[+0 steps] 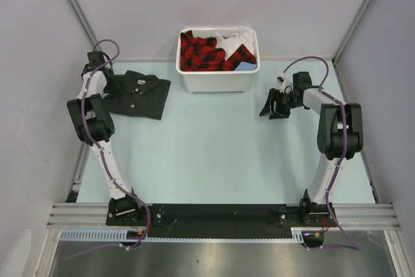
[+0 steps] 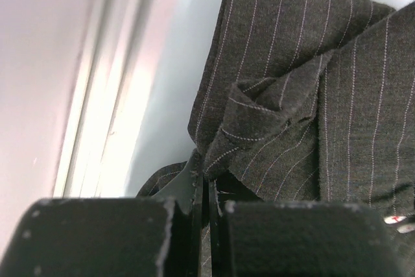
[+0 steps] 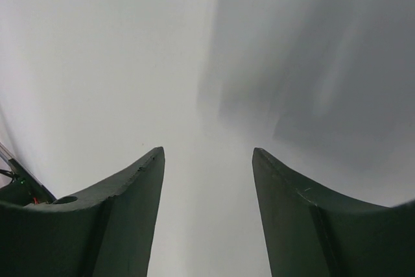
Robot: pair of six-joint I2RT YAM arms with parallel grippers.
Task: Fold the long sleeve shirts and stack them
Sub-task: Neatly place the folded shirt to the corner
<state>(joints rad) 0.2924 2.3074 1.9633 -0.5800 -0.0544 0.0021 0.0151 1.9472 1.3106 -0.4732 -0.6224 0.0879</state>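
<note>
On the pale surface point(image 1: 214, 154), the folded pinstriped shirt point(image 1: 139, 95) was laid at the far left corner, an edge clamped by the left gripper point(image 2: 207, 189), seemingly for squaring; the right gripper point(image 3: 207, 154) was parted, unused.

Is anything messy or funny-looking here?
A little. The pinstripe shirt lies folded but crooked at the far left of the table, and a fold of it is bunched up where the left gripper pinches it. The red checked clothes are jumbled in the white bin.
</note>
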